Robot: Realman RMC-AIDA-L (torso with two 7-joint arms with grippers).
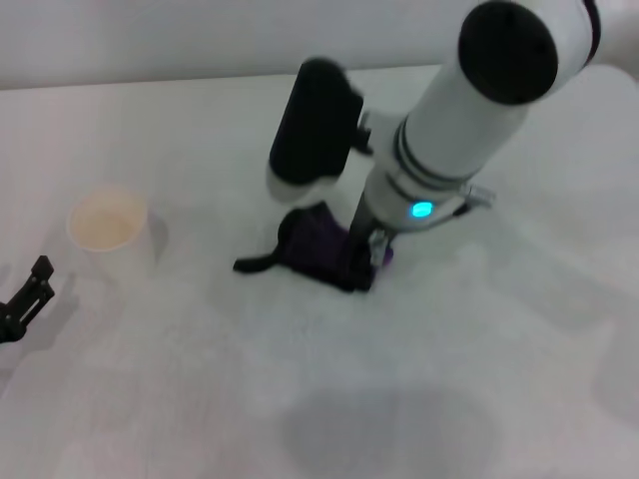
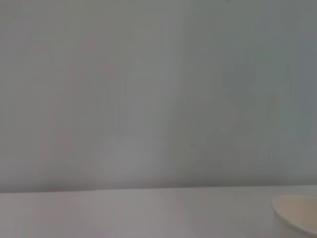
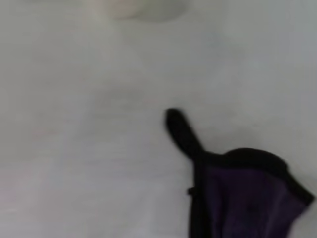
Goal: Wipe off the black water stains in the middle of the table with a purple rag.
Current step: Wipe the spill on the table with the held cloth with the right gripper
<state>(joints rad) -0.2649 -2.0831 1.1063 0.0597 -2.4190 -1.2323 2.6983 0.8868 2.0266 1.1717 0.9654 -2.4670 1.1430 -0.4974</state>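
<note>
Right claw [image 1: 371,249] pressing down on the purple rag [image 1: 321,247] near the middle of the white counter [image 1: 479,359], fingers mostly hidden under the wrist, so cannot tell how wide they are standing or whether actually pinching the cloth. Rag bunching directly beneath and just to the left of this claw, touching the counter, its thin black loop strap [image 1: 256,264] trailing farther left, away from the claw. In the right wrist view, the rag [image 3: 247,198] lying crumpled with the strap [image 3: 181,131] stretching out flat over the bare counter [image 3: 74,148]. No dark blotch showing anywhere around the rag. Cream paper cup [image 1: 108,228] standing upright well to the left of the right claw. Left claw [image 1: 25,299] idling just beside the cup at the counter's left edge, fingers standing wide apart, holding nothing.
</note>
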